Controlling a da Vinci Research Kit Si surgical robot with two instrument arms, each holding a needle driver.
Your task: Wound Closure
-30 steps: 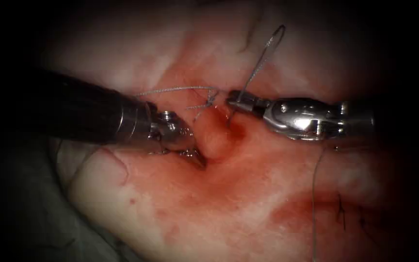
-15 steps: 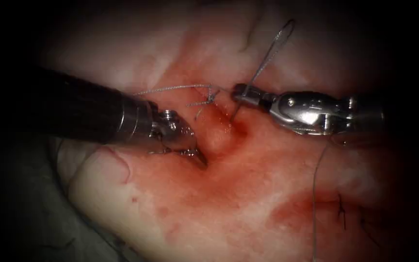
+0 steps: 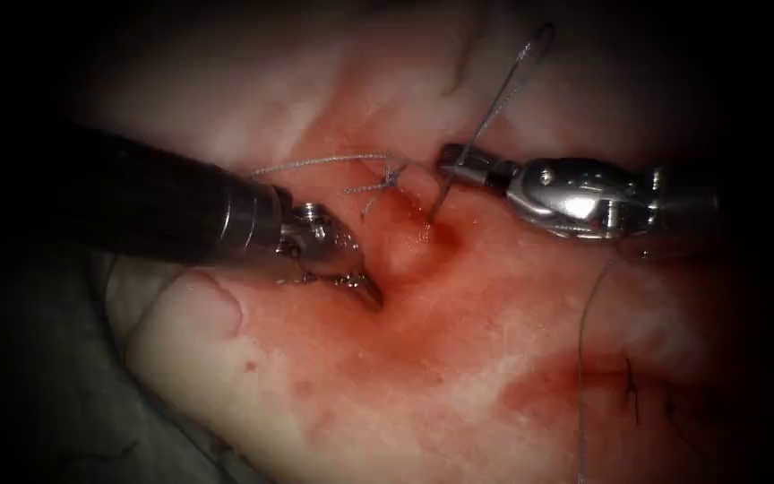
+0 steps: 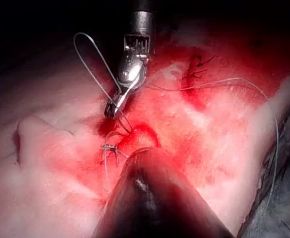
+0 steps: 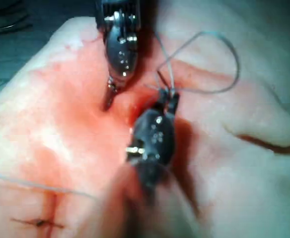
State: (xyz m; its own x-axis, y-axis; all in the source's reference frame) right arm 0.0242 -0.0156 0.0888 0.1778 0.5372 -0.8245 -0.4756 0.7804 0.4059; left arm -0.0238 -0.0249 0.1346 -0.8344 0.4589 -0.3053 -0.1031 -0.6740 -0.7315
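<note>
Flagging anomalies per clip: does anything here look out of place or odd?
Nothing stands out. The right tool holds the needle near its rear end, tip in the tissue at the cut. The left tool presses into the tissue beside it. Thread loops above.

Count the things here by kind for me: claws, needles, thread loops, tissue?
Claws: 2, the left claw at the cut, the right claw holding the needle near its thread end
Needles: 1, tip in the tissue right of the cut
Thread loops: 1
Tissue pieces: 1
Total: 5
</note>
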